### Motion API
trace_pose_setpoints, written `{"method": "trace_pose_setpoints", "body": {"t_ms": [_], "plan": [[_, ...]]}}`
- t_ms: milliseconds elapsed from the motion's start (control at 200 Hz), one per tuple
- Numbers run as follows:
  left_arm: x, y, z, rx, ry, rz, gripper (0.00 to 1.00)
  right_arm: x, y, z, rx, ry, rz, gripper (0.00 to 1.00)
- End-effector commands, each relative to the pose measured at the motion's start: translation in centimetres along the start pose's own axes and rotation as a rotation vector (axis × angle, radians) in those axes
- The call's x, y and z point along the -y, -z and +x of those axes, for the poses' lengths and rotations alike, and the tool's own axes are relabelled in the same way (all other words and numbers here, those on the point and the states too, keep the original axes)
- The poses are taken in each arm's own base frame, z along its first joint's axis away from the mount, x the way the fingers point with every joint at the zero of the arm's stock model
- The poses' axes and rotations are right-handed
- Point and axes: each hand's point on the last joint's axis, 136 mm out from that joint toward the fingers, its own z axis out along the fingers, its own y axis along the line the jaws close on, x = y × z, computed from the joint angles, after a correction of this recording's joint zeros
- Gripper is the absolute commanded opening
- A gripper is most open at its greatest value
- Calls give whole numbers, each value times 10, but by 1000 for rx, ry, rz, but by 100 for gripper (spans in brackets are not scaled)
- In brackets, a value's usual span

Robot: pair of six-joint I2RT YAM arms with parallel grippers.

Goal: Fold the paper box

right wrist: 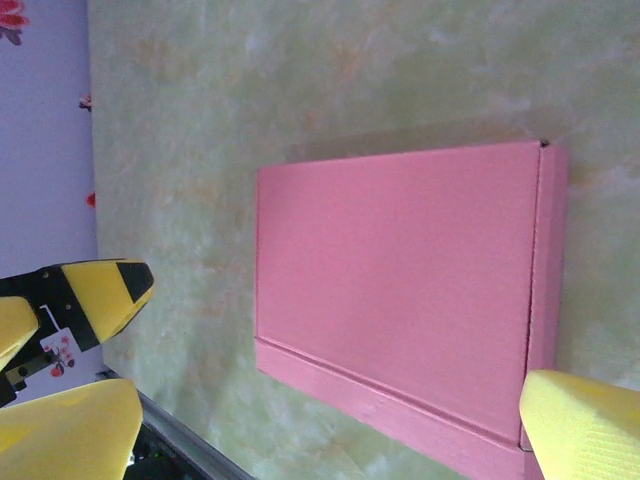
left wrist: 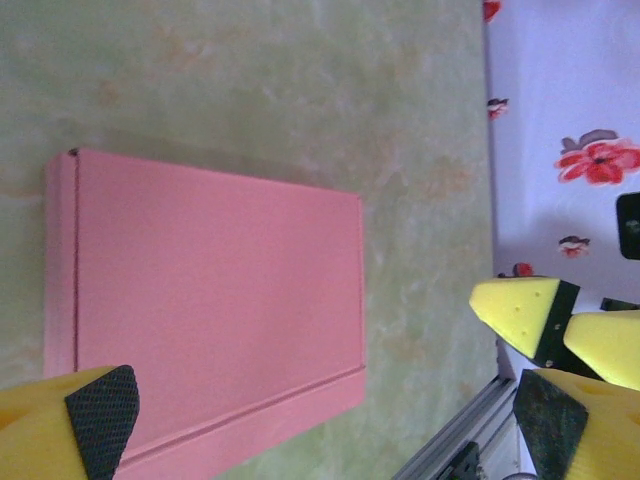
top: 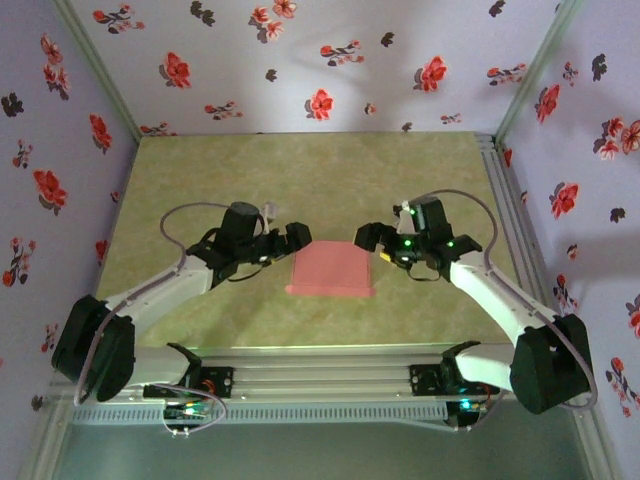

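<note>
The paper box [top: 332,268] lies flat and closed on the green table, salmon pink face up, between my two grippers. In the left wrist view the paper box [left wrist: 215,300] shows a fold crease along its near edge, and my left gripper [left wrist: 322,400] hangs above that edge with its jaws wide open and nothing held. The right wrist view has the paper box [right wrist: 400,290] under my right gripper [right wrist: 330,410], also open and empty. From above, the left gripper [top: 292,238] stands at the box's far left corner and the right gripper [top: 370,240] at its far right corner.
The green mat [top: 300,180] has free room behind the box. An aluminium rail [top: 320,360] runs along the near edge by the arm bases. Floral walls [top: 320,60] close in the back and both sides.
</note>
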Motion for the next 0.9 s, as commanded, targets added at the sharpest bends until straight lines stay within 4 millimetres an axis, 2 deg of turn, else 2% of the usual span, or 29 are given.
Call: {"method": "trace_pose_setpoints", "body": {"t_ms": [0,250,420,580,895], "plan": [[-28,-3,22,-69,4,-68,100,20,-9,19,-29,-24,40,98],[-42,-17,48,-184,5,-94,100,33,-33,45,-75,-36,63,99],[-56,-28,57,-221,13,-128,100,37,-44,51,-81,-50,54,99],[-58,-39,61,-237,8,-130,100,43,-54,55,-97,-49,78,99],[-52,-48,60,-245,-1,-117,100,56,-63,57,-105,-46,125,99]]}}
